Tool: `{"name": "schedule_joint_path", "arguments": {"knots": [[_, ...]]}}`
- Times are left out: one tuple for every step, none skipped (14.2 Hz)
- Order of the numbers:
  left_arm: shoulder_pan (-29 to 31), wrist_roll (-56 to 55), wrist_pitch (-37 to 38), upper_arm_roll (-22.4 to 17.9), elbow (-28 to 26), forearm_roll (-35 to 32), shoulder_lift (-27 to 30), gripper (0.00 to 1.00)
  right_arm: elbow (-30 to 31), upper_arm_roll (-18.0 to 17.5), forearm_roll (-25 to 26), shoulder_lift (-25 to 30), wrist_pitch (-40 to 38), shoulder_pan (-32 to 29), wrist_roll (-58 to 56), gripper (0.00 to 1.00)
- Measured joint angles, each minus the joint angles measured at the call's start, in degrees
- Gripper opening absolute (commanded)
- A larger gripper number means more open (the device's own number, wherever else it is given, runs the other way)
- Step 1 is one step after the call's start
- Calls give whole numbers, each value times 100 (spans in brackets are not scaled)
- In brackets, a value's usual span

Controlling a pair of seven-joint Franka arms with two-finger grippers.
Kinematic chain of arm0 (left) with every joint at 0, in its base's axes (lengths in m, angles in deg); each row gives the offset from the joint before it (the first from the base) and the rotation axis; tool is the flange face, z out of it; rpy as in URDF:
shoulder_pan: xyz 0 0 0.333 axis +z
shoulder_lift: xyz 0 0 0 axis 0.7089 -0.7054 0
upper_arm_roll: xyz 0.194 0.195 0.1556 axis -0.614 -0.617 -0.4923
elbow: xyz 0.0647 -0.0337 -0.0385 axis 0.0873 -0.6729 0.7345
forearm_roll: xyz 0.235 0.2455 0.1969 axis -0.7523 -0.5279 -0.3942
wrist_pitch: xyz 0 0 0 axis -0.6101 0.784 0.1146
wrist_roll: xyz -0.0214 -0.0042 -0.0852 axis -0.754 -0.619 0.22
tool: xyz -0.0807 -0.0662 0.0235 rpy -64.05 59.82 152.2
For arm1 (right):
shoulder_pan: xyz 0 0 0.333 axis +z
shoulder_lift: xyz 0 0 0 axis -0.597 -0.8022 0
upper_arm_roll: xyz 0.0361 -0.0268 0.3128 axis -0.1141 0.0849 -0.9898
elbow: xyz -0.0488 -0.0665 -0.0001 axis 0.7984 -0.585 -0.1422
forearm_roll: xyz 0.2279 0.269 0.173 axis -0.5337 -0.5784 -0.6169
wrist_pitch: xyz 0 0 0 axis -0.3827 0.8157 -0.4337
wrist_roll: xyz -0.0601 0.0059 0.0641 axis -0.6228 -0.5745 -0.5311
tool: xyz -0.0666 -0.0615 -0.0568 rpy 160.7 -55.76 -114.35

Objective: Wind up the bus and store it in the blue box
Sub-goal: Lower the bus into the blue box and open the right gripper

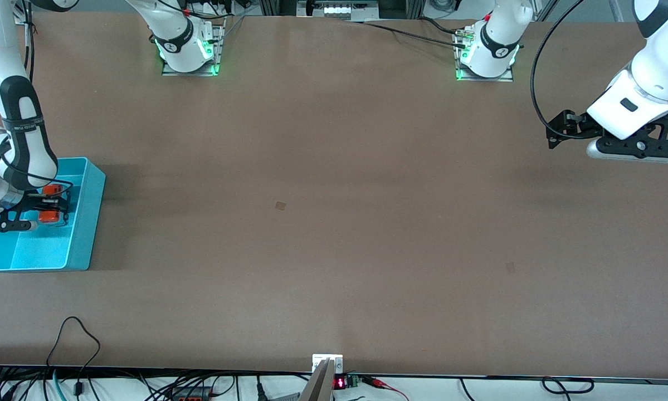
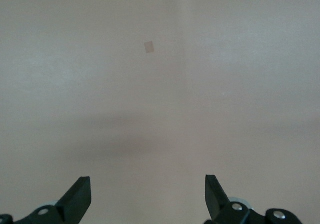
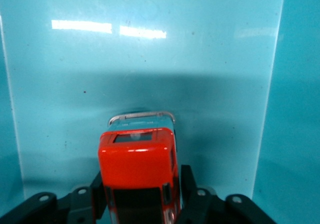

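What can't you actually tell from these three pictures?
- Whether the bus rests on the blue box floor: in the front view the right gripper and its arm cover it.
- The bus's rear end: cut off by the right wrist view's edge.
- The box's end toward the right arm: cut off by the front view's edge.
- The left gripper waits open over bare table.

Counted one bus (image 1: 51, 204), orange, and one blue box (image 1: 83, 223) on the one brown table (image 1: 334, 223). Two arms were present, each with one gripper: one left gripper (image 2: 148, 196) and one right gripper (image 3: 141, 196), two fingers apiece. Two small pale patches (image 1: 280, 205) marked the tabletop.
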Motion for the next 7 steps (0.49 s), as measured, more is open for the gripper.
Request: {"name": "schedule_joint_path", "arguments": {"knots": [[0, 0, 0, 0, 0, 0, 0, 100, -18, 6, -1, 6, 40, -7, -163, 100], [0, 0, 1, 0, 0, 0, 0, 100, -45, 10, -24, 25, 67, -21, -297, 100], [0, 0, 1, 0, 0, 0, 0, 100, -81, 13, -100, 70, 75, -32, -390, 100], [0, 0, 1, 0, 0, 0, 0, 100, -122, 9, -199, 150, 75, -32, -454, 100], [0, 0, 2, 0, 0, 0, 0, 100, -160, -9, -262, 274, 65, -29, -483, 100], [0, 0, 2, 0, 0, 0, 0, 100, -186, -38, -287, 444, 24, -23, -485, 100], [1, 0, 2, 0, 0, 0, 0, 100, -198, -64, -289, 621, -34, -18, -485, 100]]}}
